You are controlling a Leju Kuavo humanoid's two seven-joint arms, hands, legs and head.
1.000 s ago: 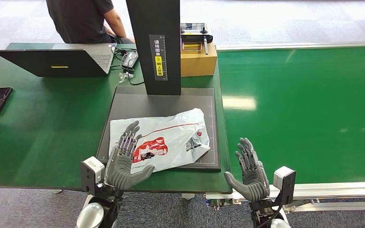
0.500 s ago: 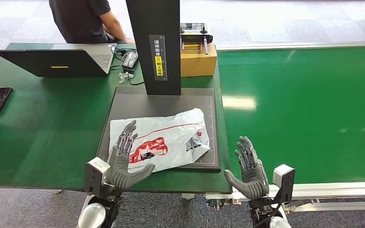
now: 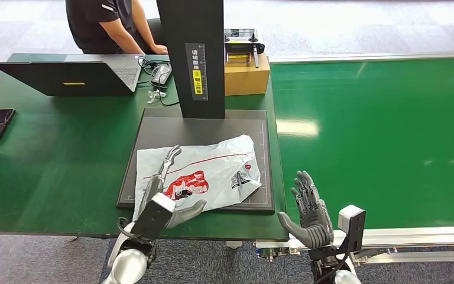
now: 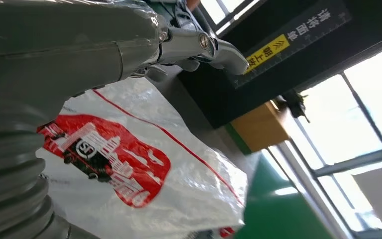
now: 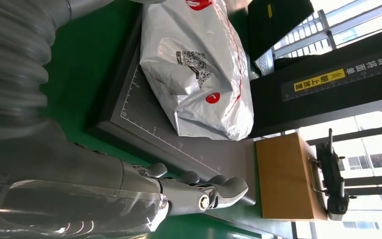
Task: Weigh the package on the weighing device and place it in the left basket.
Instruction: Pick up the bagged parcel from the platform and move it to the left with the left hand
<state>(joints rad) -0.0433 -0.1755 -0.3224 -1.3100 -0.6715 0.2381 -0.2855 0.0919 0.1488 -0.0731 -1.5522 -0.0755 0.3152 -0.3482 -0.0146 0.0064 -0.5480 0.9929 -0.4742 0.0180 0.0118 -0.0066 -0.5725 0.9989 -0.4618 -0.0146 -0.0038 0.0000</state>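
Green table [image 3: 53,154] w/ a green belt off to the robot's right; a black weighing pad [image 3: 204,127] sits in the middle under a tall black post [image 3: 192,56]. The left hand [image 3: 164,184] hovers above the near-left part of the white package [image 3: 213,171], turned on edge, fingers stretched forward over the plastic, thumb out at the near edge; the wrist view shows the fingers extended above the bag, not curled round it, so it's apart, nothing gripped. The right hand [image 3: 310,207] hovers just off the pad's near-right corner, palm turned inward, fingers spread and up, holding nothing. Package lies flat on the pad, red print up, near edge overhanging the pad's front slightly. Judged step: pkg is on the scale, pickup for the left basket comes next. To do it well, the left hand prob. needs fingers under or pinching the loose plastic edge rather than pressing on top; the bag looks slippery and soft, so it may sag or slide. Beyond: laptop [image 3: 65,76], cardboard box [image 3: 247,74], a person seated at the far edge.
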